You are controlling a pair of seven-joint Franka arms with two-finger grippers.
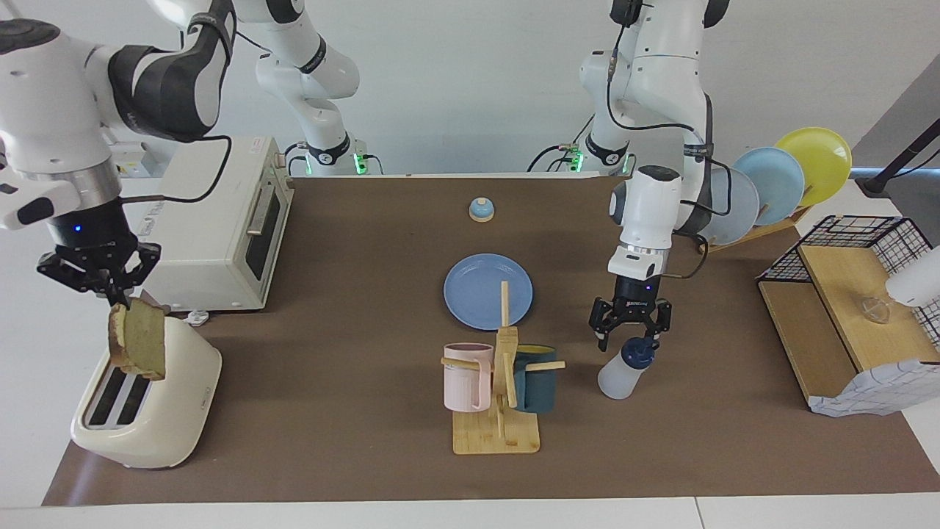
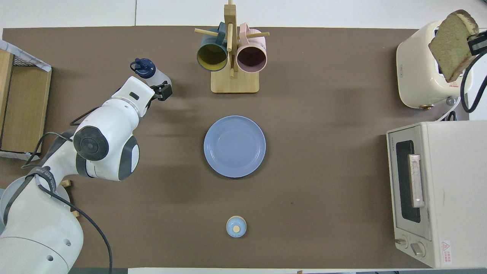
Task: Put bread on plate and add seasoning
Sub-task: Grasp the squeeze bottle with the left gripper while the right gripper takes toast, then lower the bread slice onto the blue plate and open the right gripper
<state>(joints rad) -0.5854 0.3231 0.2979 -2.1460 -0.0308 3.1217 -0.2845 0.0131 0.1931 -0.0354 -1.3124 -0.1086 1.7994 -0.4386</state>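
Right gripper [image 2: 478, 42]: cut off by overhead frame edge, only a dark tip beside the bread [image 2: 452, 43]; seasoning [image 2: 150, 75]: body partly covered by left gripper [image 2: 163, 91]; oven [image 2: 437, 190]: cropped at edge

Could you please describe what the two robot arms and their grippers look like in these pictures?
Both arms are glossy white with rounded shells, dark grey or black joint sections and round dark end caps. Loose black cables run along each. The right gripper and the left gripper are black linkage mechanisms with two fingers, each under a silver wrist ring and a black module with a small blue light.
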